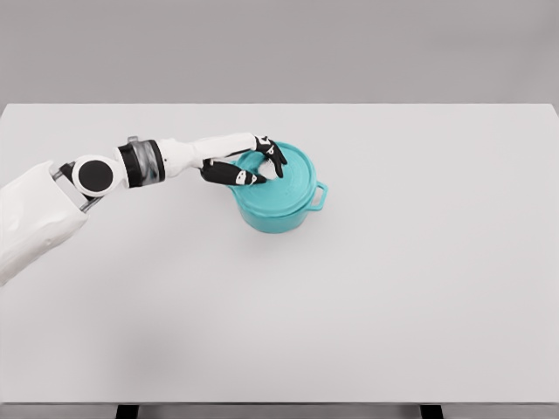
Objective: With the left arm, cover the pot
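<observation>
Lid (288,179) sits on the teal pot (278,214), slightly left of table (437,288) centre, and your left hand (249,166) is right over it, fingers (249,179) curled around what looks like the knob. Nothing else stands nearby. From here, judge whether the lid is seated flush before you let go.

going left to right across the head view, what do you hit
left arm → left hand, fingers over the lid → teal pot with its lid on → the pot's side handle → bare white table
</observation>
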{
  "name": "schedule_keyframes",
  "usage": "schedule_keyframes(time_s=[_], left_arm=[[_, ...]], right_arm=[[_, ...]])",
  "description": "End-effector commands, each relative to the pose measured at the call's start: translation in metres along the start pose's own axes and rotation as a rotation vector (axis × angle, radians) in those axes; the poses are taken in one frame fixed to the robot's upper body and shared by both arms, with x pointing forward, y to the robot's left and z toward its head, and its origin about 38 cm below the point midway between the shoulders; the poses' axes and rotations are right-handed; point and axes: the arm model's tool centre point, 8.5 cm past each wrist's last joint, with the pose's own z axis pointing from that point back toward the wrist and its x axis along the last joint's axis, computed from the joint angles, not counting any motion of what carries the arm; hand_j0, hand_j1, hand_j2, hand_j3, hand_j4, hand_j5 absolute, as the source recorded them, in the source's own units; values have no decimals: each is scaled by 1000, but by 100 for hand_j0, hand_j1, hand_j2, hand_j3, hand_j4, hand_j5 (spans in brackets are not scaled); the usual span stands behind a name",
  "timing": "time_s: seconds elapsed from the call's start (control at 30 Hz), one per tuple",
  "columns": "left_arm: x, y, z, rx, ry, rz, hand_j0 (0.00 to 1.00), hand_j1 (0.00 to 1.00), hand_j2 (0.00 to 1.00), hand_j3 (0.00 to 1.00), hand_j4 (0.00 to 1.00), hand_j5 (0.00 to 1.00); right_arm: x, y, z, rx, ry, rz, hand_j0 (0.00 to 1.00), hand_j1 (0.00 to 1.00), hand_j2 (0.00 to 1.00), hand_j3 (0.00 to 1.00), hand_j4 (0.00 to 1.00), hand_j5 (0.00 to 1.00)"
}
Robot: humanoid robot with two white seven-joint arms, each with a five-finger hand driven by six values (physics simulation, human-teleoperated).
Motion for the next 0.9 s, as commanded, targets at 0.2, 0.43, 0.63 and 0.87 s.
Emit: schedule_keyframes(time_s=[0.2, 0.43, 0.63, 0.87], left_arm=[[2, 0, -3, 1, -6, 1, 50, 50, 50, 50, 50, 50], [1, 0, -2, 1, -2, -1, 86, 86, 86, 86, 86, 86], [1, 1, -2, 1, -3, -22, 87, 87, 87, 87, 87, 87], [11, 22, 13, 36, -33, -6, 91, 91, 91, 91, 91, 91]], right_arm=[[0, 0, 0, 0, 0, 0, 100, 100, 100, 100, 100, 100], [0, 0, 0, 0, 0, 0, 100, 100, 100, 100, 100, 100], [0, 0, 0, 0, 0, 0, 100, 100, 100, 100, 100, 100], [0, 0, 0, 0, 0, 0, 100, 100, 100, 100, 100, 100]])
